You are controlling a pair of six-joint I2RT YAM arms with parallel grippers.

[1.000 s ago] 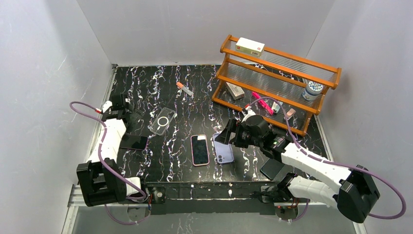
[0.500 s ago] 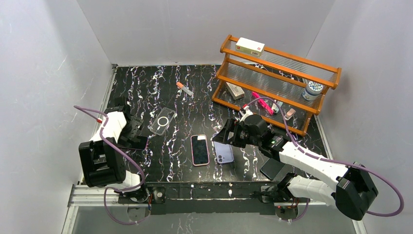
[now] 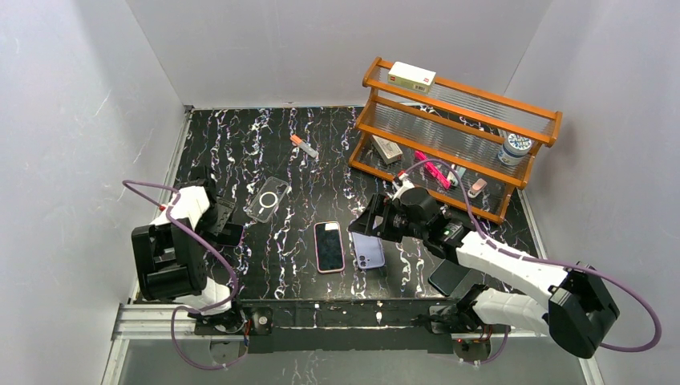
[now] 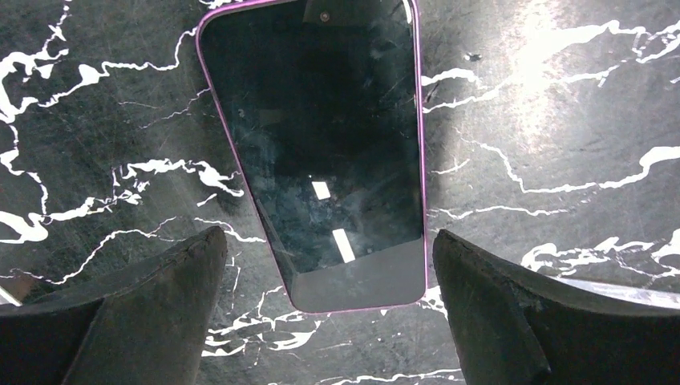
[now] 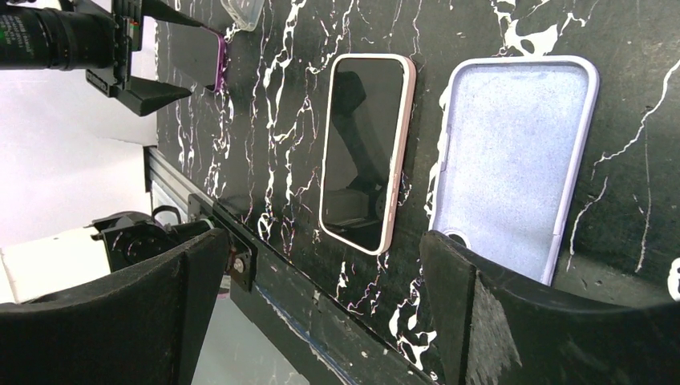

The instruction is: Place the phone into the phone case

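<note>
A dark phone with a purple rim (image 4: 321, 152) lies screen up on the black marble table (image 3: 273, 144). My left gripper (image 4: 329, 321) hovers open just above its end, fingers (image 4: 160, 305) wider than the phone. In the top view this phone (image 3: 233, 236) sits at the left, under the left gripper (image 3: 220, 215). An empty lilac phone case (image 5: 513, 160) lies open side up beside a pink-rimmed phone (image 5: 365, 152). My right gripper (image 5: 321, 305) is open above the middle of the table, holding nothing. In the top view the right gripper (image 3: 366, 220) hangs over the lilac case (image 3: 370, 253).
A clear case with a ring (image 3: 267, 198) lies right of the left gripper. Another dark phone (image 3: 449, 277) rests at the near right. A wooden rack (image 3: 453, 136) with small items stands at the back right. A small tube (image 3: 304, 146) lies mid-back.
My left gripper has swung toward the near edge and now sits over the purple-rimmed phone, the arm folded back. The right gripper has crept slightly left.
</note>
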